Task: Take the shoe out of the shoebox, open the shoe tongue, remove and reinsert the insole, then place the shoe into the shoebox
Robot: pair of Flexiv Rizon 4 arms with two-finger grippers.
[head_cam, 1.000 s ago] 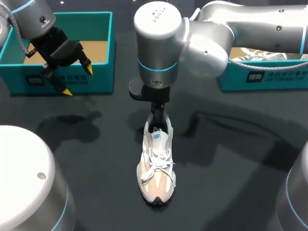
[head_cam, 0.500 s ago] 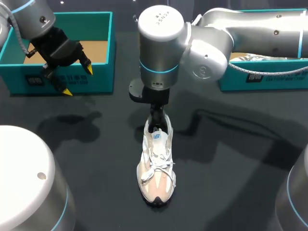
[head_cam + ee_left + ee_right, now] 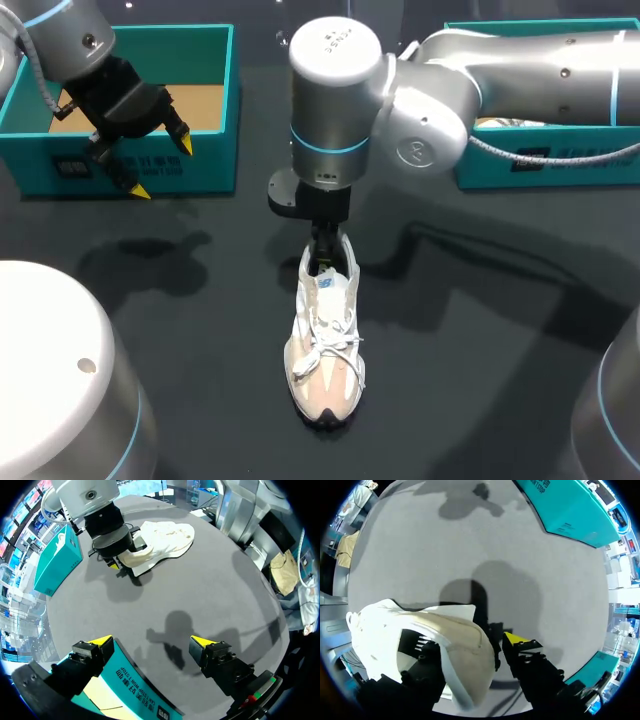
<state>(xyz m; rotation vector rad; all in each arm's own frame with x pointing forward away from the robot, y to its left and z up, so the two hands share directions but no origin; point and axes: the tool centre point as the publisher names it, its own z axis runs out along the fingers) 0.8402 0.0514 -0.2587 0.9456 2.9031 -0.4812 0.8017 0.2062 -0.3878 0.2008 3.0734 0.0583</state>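
Note:
A white and beige sneaker [image 3: 325, 340] lies on the dark table, toe toward the front edge. My right gripper [image 3: 322, 258] points down at its heel. In the right wrist view the heel wall [image 3: 470, 645] stands between the fingers of my right gripper [image 3: 470, 647]. One finger is inside the shoe and the yellow-tipped one [image 3: 515, 639] is outside with a thin dark gap, so it is open. My left gripper [image 3: 162, 167] hangs open and empty over the front wall of the left teal shoebox [image 3: 200, 170]. From its wrist the shoe [image 3: 160, 540] lies far ahead of that gripper [image 3: 150, 641].
A second teal shoebox [image 3: 530, 165] stands at the back right under my right arm, with something white inside. The left box [image 3: 135, 685] lies directly under the left fingers. Bare dark tabletop [image 3: 480, 330] surrounds the shoe.
My right arm's upper links have shifted slightly to the right above the shoe. The shoe and the left arm have not moved.

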